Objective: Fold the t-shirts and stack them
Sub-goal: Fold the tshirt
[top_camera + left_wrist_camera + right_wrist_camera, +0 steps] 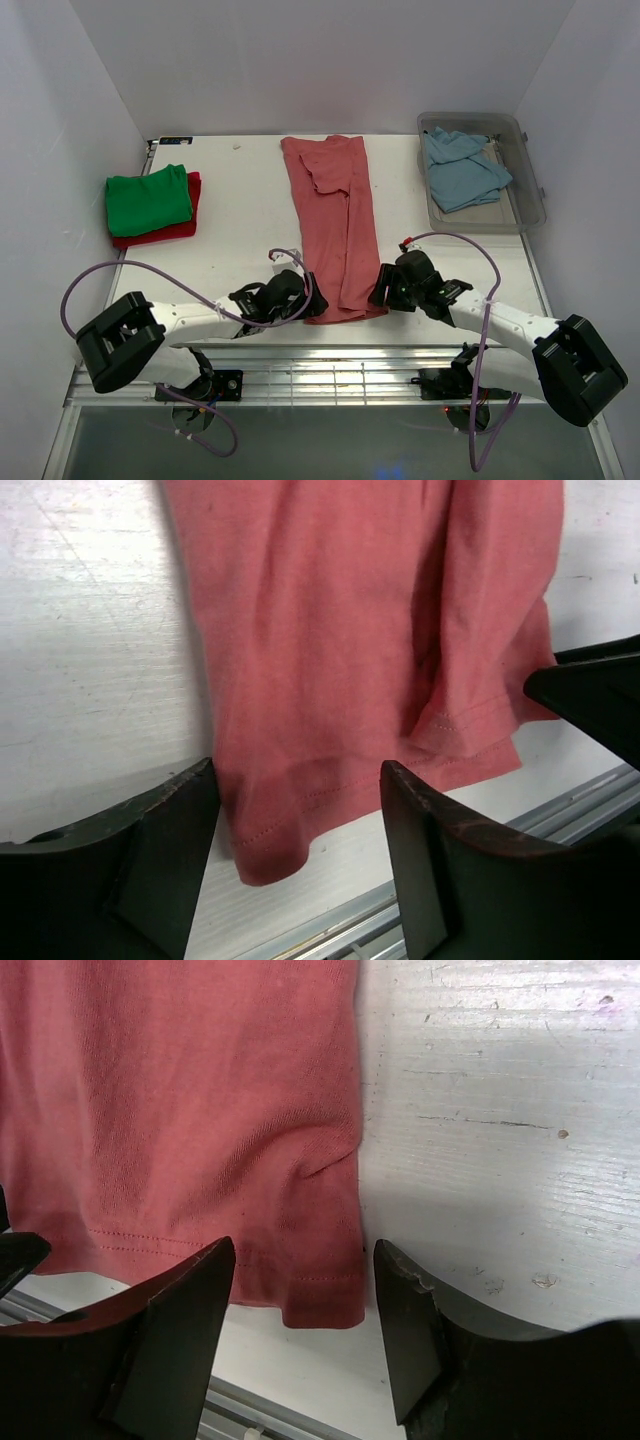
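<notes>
Overhead view only, full layout:
- salmon-pink t-shirt (335,225) laid lengthwise at the middle of the table (240,220), folded into a long narrow strip, its hem at the near edge.
- green t-shirt (148,198) seen folded on top of the red t-shirt (160,232), far left.
- light blue t-shirt (460,168) seen crumpled inside the clear bin (530,205), far right.
- both arms are stretched low to the near hem, one at each corner.

Wrist views only, hem detail:
- doubled layers and the stitch line of the hem are made out. This is not readable from above.
- a dark part of the other arm is caught at the right edge of the left wrist view.

Tools:
- left gripper (300,780): jaws spread wide, the near-left hem corner lying between them. The cloth is not pinched.
- right gripper (305,1250): jaws likewise spread wide, the near-right hem corner between them, nothing clamped.
- whether any finger touches the fabric cannot be told.
</notes>
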`<action>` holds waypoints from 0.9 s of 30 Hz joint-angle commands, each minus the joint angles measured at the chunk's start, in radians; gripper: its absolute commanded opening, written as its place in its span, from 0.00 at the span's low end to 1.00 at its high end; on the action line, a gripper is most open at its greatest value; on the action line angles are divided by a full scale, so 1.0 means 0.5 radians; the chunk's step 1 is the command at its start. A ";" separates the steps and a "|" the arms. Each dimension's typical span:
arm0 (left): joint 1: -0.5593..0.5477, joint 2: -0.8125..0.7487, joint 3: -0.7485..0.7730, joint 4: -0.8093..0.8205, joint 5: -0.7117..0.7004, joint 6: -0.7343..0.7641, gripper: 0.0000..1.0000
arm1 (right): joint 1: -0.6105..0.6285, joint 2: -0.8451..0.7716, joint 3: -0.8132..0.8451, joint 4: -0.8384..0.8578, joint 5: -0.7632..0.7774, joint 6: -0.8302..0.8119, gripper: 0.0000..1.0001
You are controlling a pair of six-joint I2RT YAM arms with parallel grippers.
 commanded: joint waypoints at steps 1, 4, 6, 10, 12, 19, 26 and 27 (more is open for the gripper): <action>0.005 0.037 0.052 -0.447 -0.086 0.003 0.73 | 0.016 0.039 0.013 -0.113 -0.015 -0.009 0.63; 0.005 0.037 0.107 -0.610 -0.129 0.009 0.70 | 0.016 0.036 0.022 -0.153 -0.003 -0.021 0.61; 0.005 0.031 0.120 -0.644 -0.129 0.013 0.68 | 0.016 0.030 0.019 -0.163 0.000 -0.027 0.60; 0.005 0.013 0.092 -0.638 -0.095 -0.015 0.67 | 0.016 0.051 0.013 -0.151 -0.003 -0.027 0.59; 0.005 0.025 0.080 -0.619 -0.077 -0.015 0.65 | 0.016 0.091 0.016 -0.132 -0.009 -0.030 0.58; 0.002 0.129 0.095 -0.512 0.009 0.022 0.41 | 0.025 0.214 0.055 -0.095 -0.052 -0.055 0.44; -0.020 0.175 0.092 -0.527 0.033 0.071 0.00 | 0.056 0.168 0.077 -0.252 -0.009 -0.076 0.17; -0.026 0.166 0.089 -0.564 0.030 0.071 0.00 | 0.074 0.156 0.071 -0.285 -0.006 -0.073 0.10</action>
